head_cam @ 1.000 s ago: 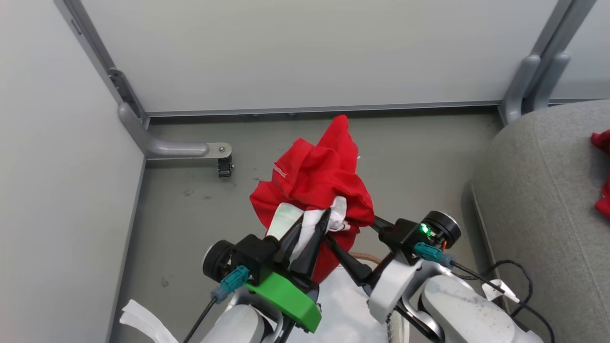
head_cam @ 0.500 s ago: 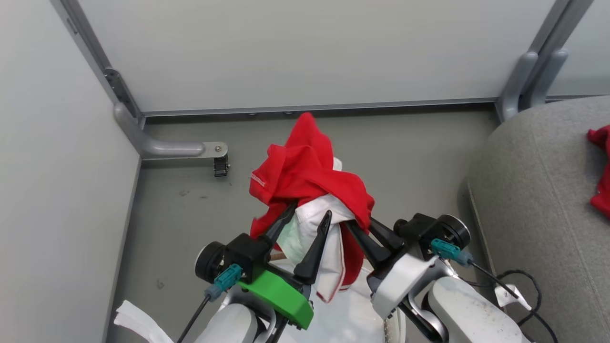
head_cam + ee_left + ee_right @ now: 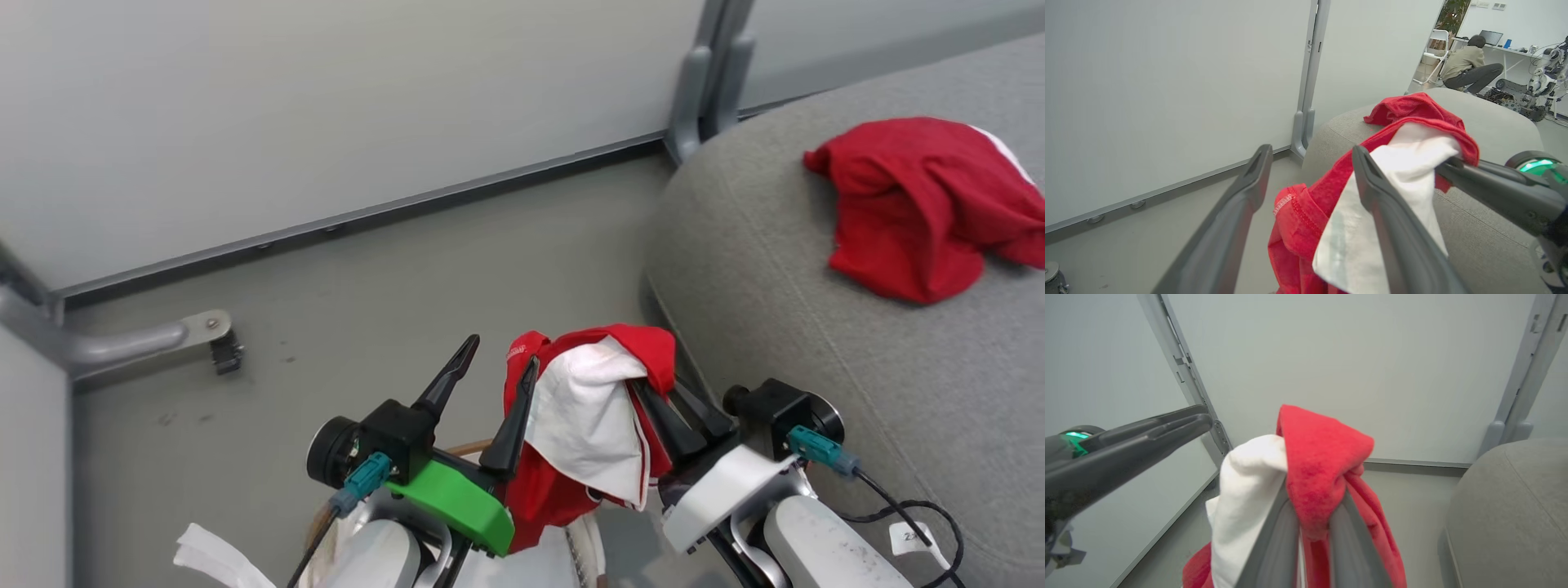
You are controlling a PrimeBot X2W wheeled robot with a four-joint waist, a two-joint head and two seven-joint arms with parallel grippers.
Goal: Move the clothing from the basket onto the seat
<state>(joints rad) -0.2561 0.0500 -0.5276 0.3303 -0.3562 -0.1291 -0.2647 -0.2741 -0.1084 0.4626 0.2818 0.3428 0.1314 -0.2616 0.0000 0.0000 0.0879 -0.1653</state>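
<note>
Across the right of the head view, now that the camera has swung that way, the grey seat (image 3: 816, 343) spreads wide, and the white-edged red garment (image 3: 914, 204) lies crumpled on its far part. Off the seat's near edge, over the floor (image 3: 326, 310), the red-and-white garment (image 3: 588, 408) hangs lower than before, pinched at its top by the right claw (image 3: 665, 400). Half a second ago the left claw (image 3: 503, 349) reached into the cloth; it now stands spread, just beside it.
</note>
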